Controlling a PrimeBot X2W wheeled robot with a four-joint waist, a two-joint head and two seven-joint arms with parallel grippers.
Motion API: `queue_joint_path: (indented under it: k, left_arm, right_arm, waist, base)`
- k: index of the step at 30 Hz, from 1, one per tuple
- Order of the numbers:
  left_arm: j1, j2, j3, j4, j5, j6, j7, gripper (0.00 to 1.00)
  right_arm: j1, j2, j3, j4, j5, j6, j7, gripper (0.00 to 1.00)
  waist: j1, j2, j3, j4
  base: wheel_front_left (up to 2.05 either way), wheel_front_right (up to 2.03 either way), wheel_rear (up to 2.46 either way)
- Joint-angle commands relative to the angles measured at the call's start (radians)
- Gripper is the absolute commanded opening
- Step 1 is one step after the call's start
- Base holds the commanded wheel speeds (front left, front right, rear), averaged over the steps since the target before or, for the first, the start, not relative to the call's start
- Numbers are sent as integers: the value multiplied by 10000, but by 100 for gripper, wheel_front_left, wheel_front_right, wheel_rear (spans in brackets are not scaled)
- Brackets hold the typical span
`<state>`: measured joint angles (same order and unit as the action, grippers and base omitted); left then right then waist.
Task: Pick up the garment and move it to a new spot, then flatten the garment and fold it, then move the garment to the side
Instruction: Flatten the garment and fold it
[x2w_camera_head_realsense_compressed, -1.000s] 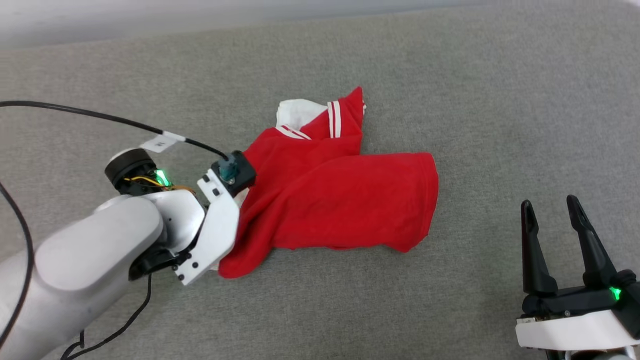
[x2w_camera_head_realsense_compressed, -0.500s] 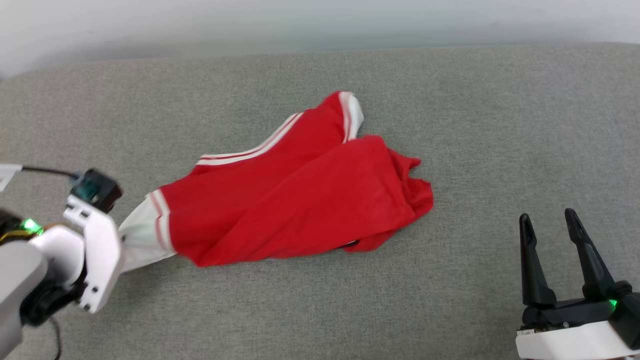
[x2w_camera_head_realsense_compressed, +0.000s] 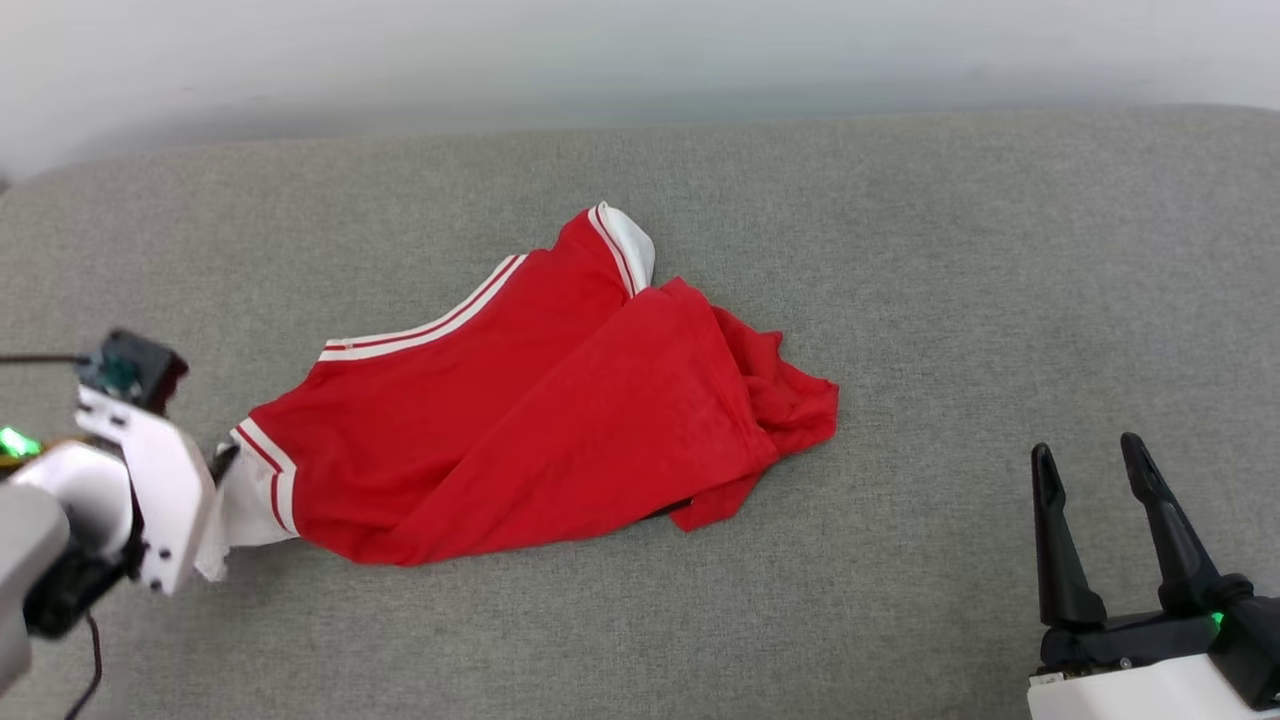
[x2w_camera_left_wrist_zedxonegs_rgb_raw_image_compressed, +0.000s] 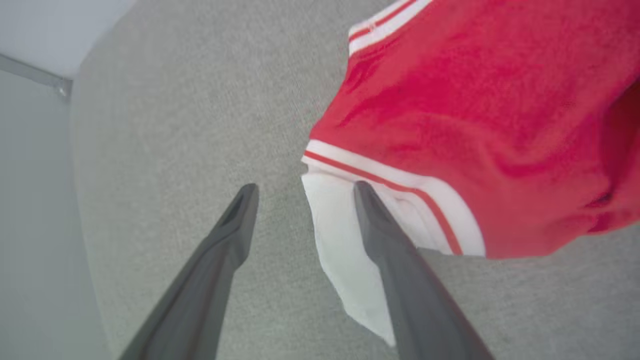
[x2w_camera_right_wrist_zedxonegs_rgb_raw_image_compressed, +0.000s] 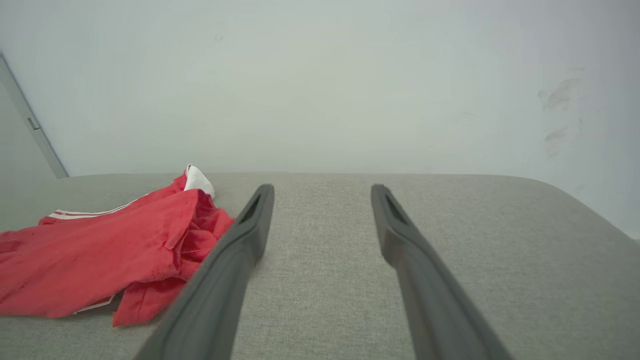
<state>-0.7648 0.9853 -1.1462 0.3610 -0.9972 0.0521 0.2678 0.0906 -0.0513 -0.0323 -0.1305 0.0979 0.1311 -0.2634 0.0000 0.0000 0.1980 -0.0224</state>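
Garment (x2w_camera_head_realsense_compressed: 520, 420) lies crumpled mid-pad (x2w_camera_head_realsense_compressed: 950, 300), long axis running from pad's near left to far centre. Left gripper (x2w_camera_left_wrist_zedxonegs_rgb_raw_image_compressed: 305, 187), at pad's left, spread, grips nothing; sleeve (x2w_camera_left_wrist_zedxonegs_rgb_raw_image_compressed: 340, 240) just beside one finger. Right gripper (x2w_camera_head_realsense_compressed: 1085, 455), spread, empty, well apart at near right.

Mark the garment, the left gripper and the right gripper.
garment (x2w_camera_head_realsense_compressed: 520, 430), head view, middle of its red body.
left gripper (x2w_camera_left_wrist_zedxonegs_rgb_raw_image_compressed: 305, 186), left wrist view, midway between the tips of its jaws.
right gripper (x2w_camera_head_realsense_compressed: 1086, 445), head view, midway between the tips of its jaws.
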Motion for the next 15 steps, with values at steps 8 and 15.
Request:
queue_joint_path:
  k: [8, 15]
  left_arm:
    - [-2286, -25, 459, -990, 1320, -57, 64, 100]
    - [-3973, -1177, 292, -1304, 1510, -773, 1546, 100]
  right_arm:
    - [87, 21, -2, -25, 128, -7, -20, 100]
    - [-84, 21, 53, -78, 249, -7, -20, 100]
  waist:
    - [0, 0, -267, -207]
    - [0, 0, 77, -587]
  base:
    - [0, 0, 0]
    - [0, 0, 0]
